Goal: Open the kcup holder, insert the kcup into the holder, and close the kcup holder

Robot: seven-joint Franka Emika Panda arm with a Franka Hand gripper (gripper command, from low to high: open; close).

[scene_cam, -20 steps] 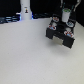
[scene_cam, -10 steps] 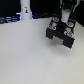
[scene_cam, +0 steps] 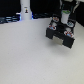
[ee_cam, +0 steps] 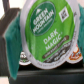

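One kcup (ee_cam: 44,31) in gripper (scene_cam: 64,19), above black kcup holder (scene_cam: 61,36)

Blurry arm: white hand (scene_cam: 65,18) body with dark sections above and black fingers below; finer markings, screws, cables too small to tell.

kcup (ee_cam: 47,31) rim cropped, jaws seen

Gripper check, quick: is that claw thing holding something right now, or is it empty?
Gripper: closed on the kcup, held just above the holder.
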